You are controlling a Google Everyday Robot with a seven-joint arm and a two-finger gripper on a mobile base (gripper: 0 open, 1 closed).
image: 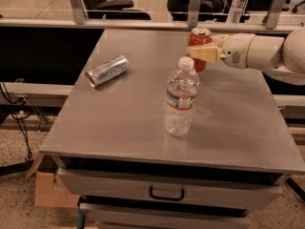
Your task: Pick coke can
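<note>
Grey metal worktop [238, 128], clear water bottle [181, 99] upright near its middle, silver-and-blue can [107, 71] lying on its side at left, coke can [197, 39] upright toward the far edge, held just above the worktop by the tool [199, 53]

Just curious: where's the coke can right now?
In the camera view the coke can is far back, just above the table, right of centre, behind the water bottle, held in the gripper.

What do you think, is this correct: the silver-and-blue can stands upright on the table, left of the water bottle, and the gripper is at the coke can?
Not quite. In the camera view the silver-and-blue can lies on its side, not upright. The rest holds: it is on the table, left of the water bottle, and the gripper is at the coke can.
</note>
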